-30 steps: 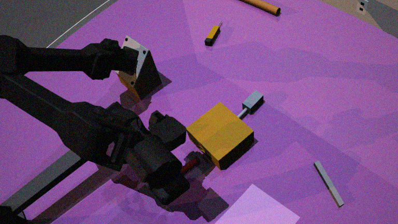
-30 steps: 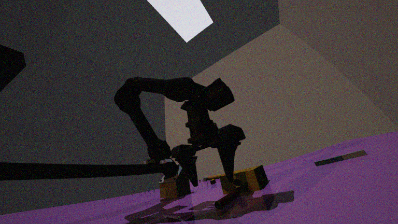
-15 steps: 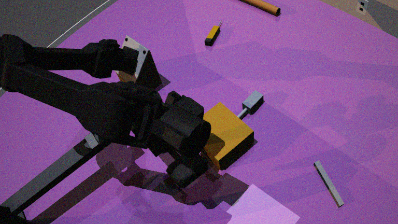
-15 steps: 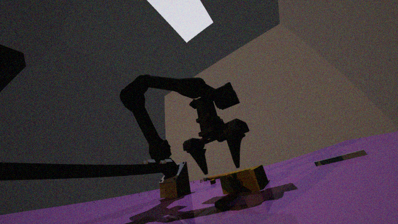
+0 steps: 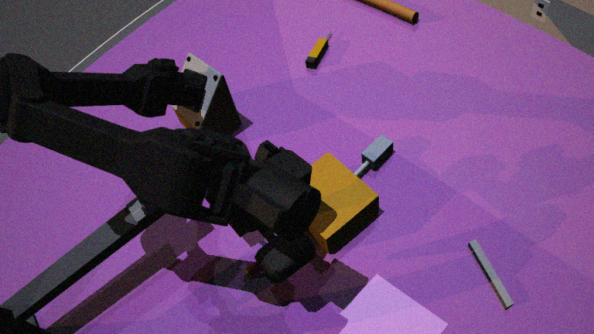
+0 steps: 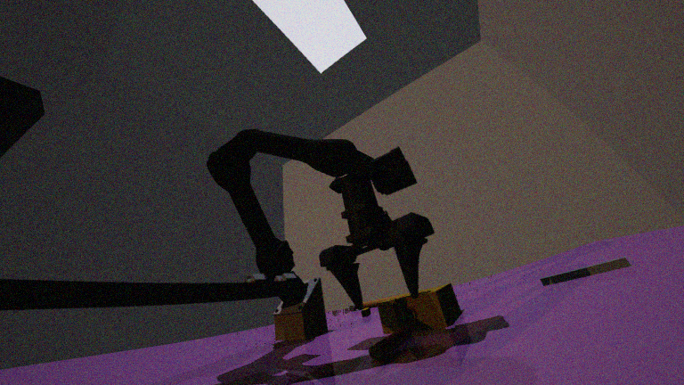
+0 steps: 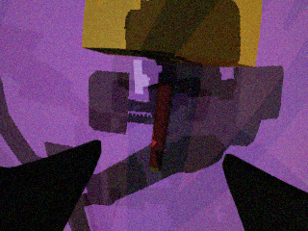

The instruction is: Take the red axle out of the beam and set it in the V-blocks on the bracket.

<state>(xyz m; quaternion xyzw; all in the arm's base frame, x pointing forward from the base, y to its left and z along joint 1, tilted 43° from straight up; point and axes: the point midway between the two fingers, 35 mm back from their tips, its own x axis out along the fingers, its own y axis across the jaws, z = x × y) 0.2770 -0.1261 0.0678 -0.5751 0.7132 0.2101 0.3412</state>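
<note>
Dimly, dark red axle (image 7: 161, 127), slender, straight

your counter (image 5: 438, 129) (image 6: 580, 310) (image 7: 38, 53) is purple, the block (image 5: 346, 190) (image 6: 428, 310) (image 7: 106, 24) yellow, the axle (image 7: 161, 120) dark red, the hammer's handle (image 5: 370, 0) orange-brown.

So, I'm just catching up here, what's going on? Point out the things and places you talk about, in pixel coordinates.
The black robot arm's end effector (image 5: 280, 201) (image 6: 388, 301) (image 7: 164, 154) is open and holding nothing, poised beside the yellow rectangular block (image 5: 350, 190) (image 6: 428, 311) (image 7: 103, 24). The slim red cylindrical axle (image 5: 250, 270) (image 7: 160, 120) lies in front of that block, in the block's and arm's shade. The axle isn't gripped; whether it's fully free of the beam I can't tell.
</note>
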